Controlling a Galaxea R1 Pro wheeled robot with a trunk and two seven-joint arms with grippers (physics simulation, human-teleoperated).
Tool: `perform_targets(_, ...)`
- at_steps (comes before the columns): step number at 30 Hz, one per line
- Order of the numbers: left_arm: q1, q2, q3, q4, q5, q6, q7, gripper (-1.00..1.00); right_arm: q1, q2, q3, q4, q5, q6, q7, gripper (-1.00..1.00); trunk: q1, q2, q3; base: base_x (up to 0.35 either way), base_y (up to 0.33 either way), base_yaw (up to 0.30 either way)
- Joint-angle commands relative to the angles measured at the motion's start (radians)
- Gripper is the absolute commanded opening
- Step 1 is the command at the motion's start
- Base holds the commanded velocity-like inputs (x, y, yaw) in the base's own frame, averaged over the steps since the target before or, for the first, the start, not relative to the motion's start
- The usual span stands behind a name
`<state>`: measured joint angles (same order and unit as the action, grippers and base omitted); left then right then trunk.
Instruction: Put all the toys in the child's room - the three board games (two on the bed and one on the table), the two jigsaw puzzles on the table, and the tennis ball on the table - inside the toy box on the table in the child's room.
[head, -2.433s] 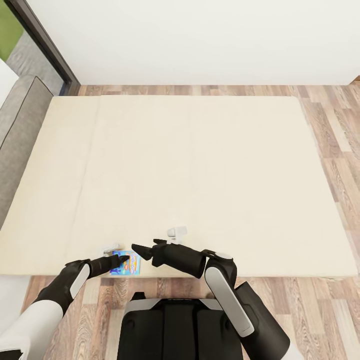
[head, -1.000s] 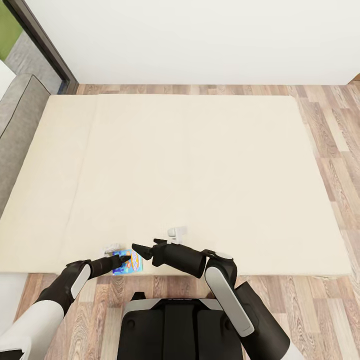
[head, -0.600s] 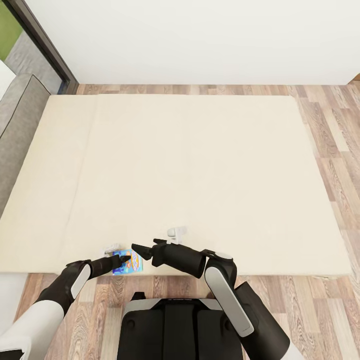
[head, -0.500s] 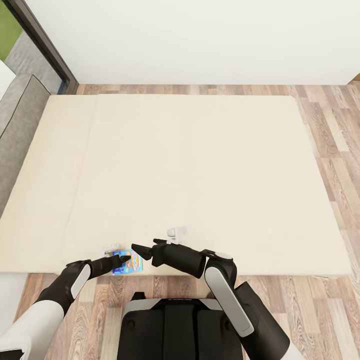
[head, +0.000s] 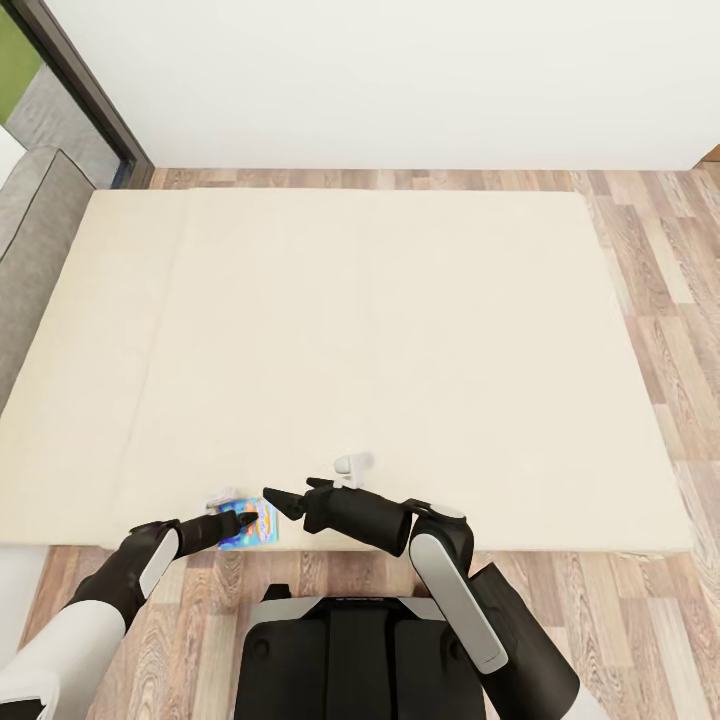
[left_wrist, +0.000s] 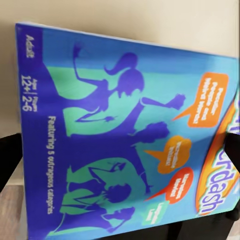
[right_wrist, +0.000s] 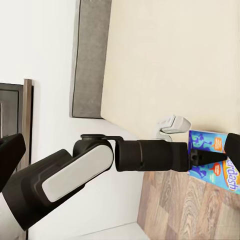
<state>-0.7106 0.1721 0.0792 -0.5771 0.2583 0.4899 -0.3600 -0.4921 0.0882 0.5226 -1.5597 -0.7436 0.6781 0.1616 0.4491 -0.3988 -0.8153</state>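
Nearest the robot, at the bed's front edge, the left hand is clamped on a blue board game, one dark finger lying across its printed lid. The box hangs over the bed's edge, partly above the wood floor. Just beside it, the right hand hovers with its fingers parted, gripping nothing. Beyond them the bed's cream mattress stretches bare almost to the white wall, its grey padded edge at the left.
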Motion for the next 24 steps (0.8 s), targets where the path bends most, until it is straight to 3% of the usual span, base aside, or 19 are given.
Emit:
perform_targets(1,0.0,-0.008,0.002,0.0,0.025,0.013,-0.007,1.0,0.0,0.0,-0.001,0.0,0.001,0.005,0.003,1.0,0.001,-0.001,-0.001,0.0,-0.022,0.0)
perform_targets(24,0.0,-0.008,0.002,-0.001,0.026,0.013,-0.007,1.0,0.0,0.001,-0.004,0.0,-0.006,0.005,0.001,1.0,0.001,-0.001,0.0,0.0,-0.021,0.0)
